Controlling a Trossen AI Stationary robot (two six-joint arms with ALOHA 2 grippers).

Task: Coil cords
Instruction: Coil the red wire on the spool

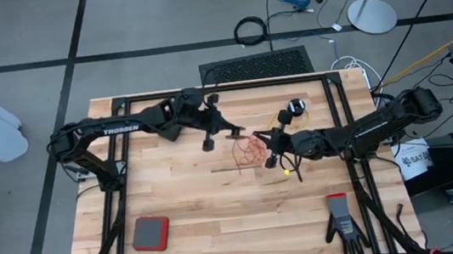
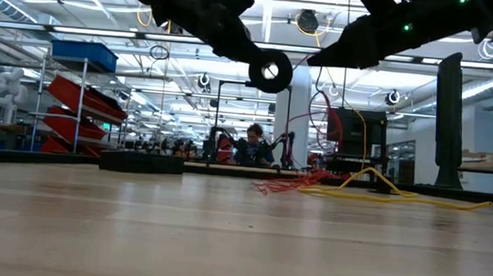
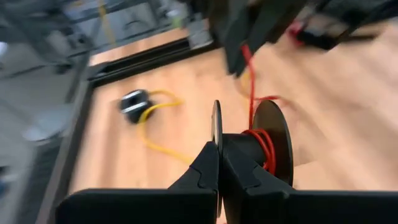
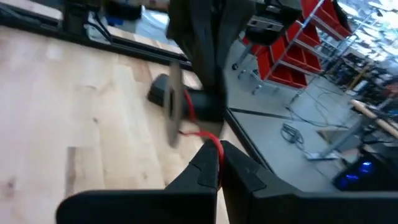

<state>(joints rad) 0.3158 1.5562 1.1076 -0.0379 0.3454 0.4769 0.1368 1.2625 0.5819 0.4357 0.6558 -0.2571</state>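
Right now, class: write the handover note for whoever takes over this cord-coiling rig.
Left gripper: jaws shut on the red cord's reel, held above the table; a few turns wound on.
Right gripper: jaws shut on the red cord beside that reel.
Most red cord lies in a loose tangle mid-table.
Yellow cord and its reel lie on the table, untouched.
Left: finish red, then yellow.

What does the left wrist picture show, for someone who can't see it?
The left gripper has its jaws shut on a black reel wound with red cord. Farther off, another reel lies on the wooden table with loose yellow cord.
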